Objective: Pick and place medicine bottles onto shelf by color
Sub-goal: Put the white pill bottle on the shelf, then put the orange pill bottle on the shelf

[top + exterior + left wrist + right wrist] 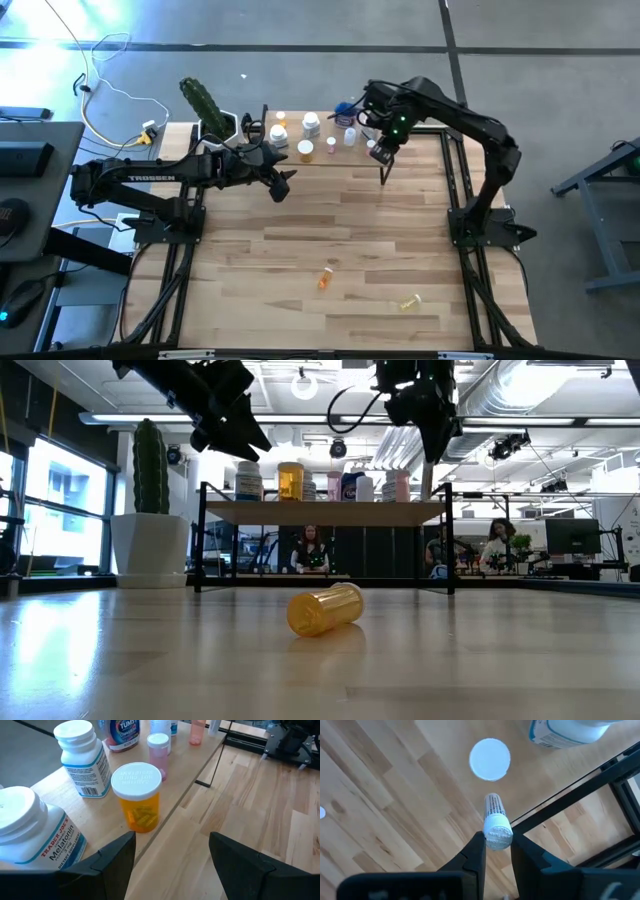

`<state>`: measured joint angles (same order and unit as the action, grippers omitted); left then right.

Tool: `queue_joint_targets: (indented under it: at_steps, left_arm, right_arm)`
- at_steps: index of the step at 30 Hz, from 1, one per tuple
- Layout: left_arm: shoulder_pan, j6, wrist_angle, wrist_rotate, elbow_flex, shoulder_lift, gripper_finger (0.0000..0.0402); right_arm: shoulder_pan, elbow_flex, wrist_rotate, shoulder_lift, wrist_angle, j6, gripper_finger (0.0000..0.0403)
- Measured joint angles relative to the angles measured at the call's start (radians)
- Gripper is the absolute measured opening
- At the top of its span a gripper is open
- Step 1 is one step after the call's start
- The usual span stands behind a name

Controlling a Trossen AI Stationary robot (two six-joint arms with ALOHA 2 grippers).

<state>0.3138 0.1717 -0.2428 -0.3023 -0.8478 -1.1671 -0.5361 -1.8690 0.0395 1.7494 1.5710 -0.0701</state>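
Upper right of centre, the right gripper (498, 845) pinches a slim white-capped tube (496, 822) over the shelf (395, 152) edge: light, slick plastic, best held by its cap. The left gripper (172, 852) gapes wide, empty.

The left gripper (172, 857) stands open, its two dark fingers (107, 860) apart and holding nothing. On the shelf (190, 765) an orange bottle (138, 797) with white cap stands upright; at its 10 o'clock stands a white bottle (84, 757), at 8 o'clock a Melatonin bottle (32, 832), at 1 o'clock a pink bottle (159, 750).
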Motion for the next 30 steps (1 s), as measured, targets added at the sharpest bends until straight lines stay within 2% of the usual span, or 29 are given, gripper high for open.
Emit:
queue_joint_targets:
  at_steps: [14,30]
  left_arm:
    - [0.000,-0.036,0.000,0.000,0.000,0.000,0.0241]
    - [0.000,-0.036,0.000,0.001,0.000,0.000,0.0241]
  right_arm:
    - [-0.001,-0.001,0.003,0.018,0.000,0.001,0.0062]
    - [-0.001,-0.001,-0.005,0.018,0.000,0.008,0.0130]
